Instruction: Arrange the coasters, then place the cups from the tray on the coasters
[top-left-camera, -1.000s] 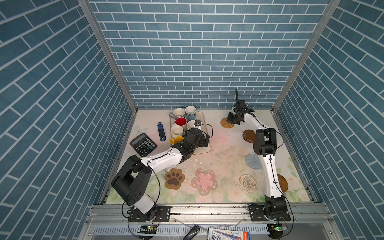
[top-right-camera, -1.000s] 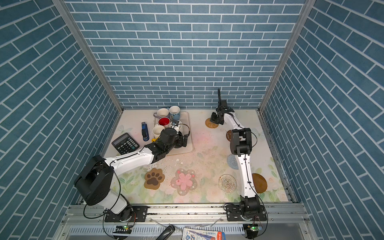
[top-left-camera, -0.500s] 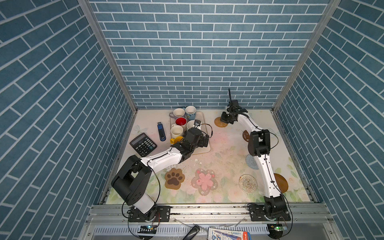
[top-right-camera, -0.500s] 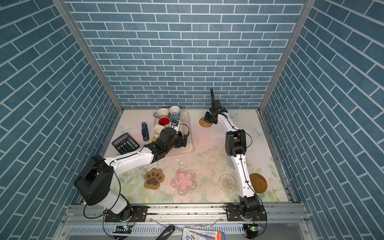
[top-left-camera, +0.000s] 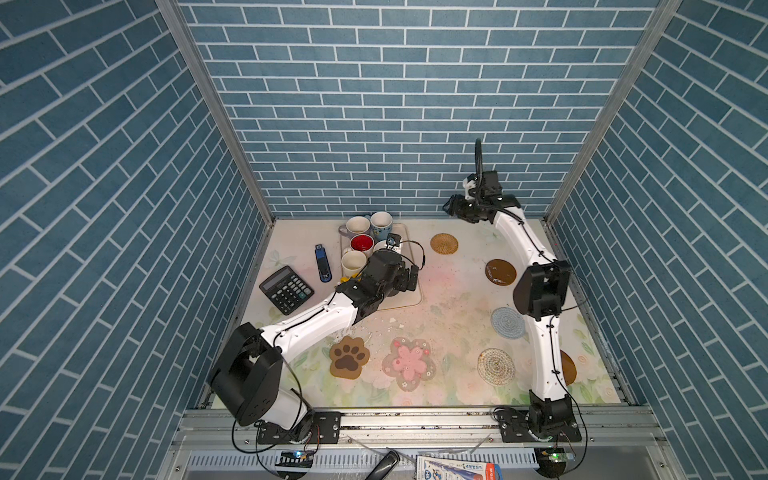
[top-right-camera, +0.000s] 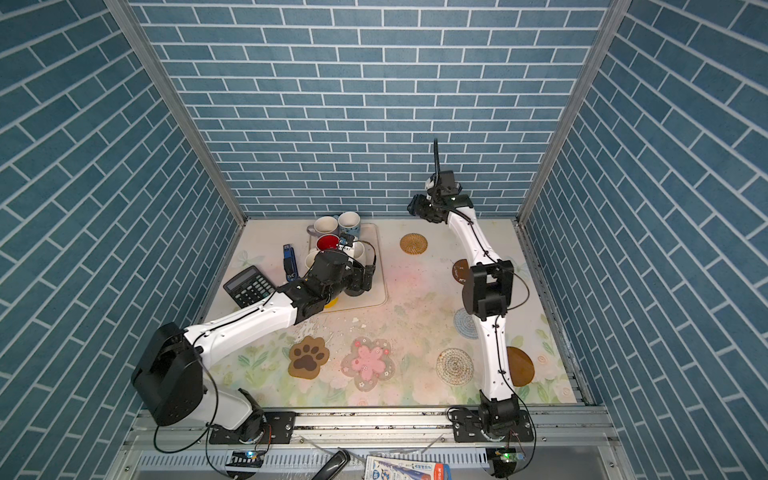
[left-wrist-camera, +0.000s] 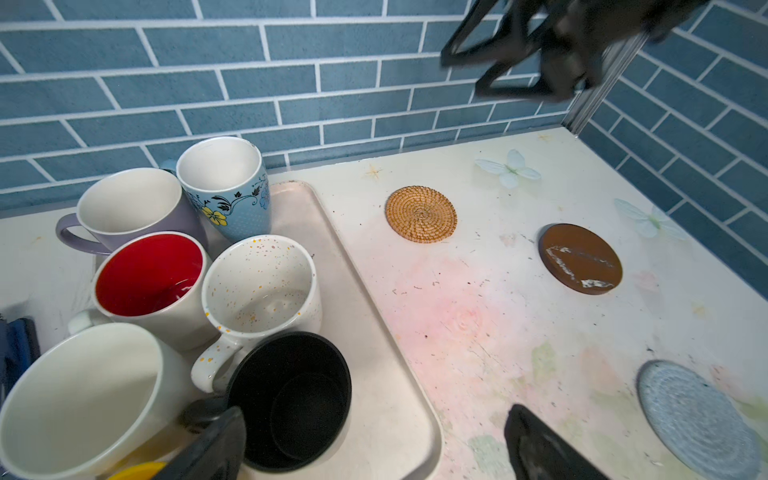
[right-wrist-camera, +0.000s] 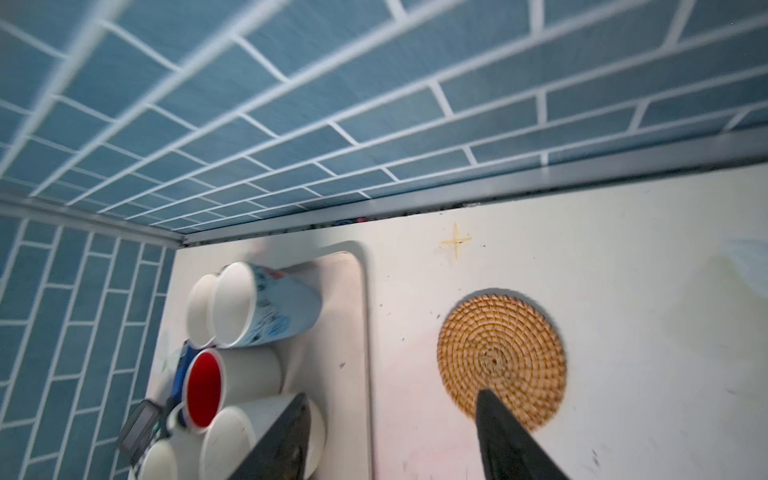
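My left gripper (top-left-camera: 409, 276) (left-wrist-camera: 374, 449) hangs open over the beige tray (top-left-camera: 415, 293) (left-wrist-camera: 374, 353), one finger beside the black cup (left-wrist-camera: 291, 399). Crowded on the tray are a speckled white cup (left-wrist-camera: 262, 286), a red-inside cup (top-left-camera: 361, 243), a lavender cup (top-left-camera: 357, 225), a light blue cup (top-left-camera: 381, 222), a plain white cup (top-left-camera: 353, 262) and a sliver of a yellow cup (left-wrist-camera: 133, 471). My right gripper (top-left-camera: 451, 205) (right-wrist-camera: 395, 440) is open and empty, raised above the woven tan coaster (top-left-camera: 444, 243) (right-wrist-camera: 500, 359), which lies flat right of the tray.
Brown disc (top-left-camera: 500, 272), pale blue knit (top-left-camera: 508, 323), whitish woven (top-left-camera: 496, 366), pink flower (top-left-camera: 409, 363) and paw (top-left-camera: 349, 357) coasters lie on the table. Another brown disc (top-left-camera: 568, 368) is half hidden by the right arm. A calculator (top-left-camera: 286, 289) and a blue stapler-like thing (top-left-camera: 323, 257) sit left of the tray.
My right gripper slid the woven tan coaster a little to the left, let go of it, opened and rose towards the back wall. The left arm has risen a little.
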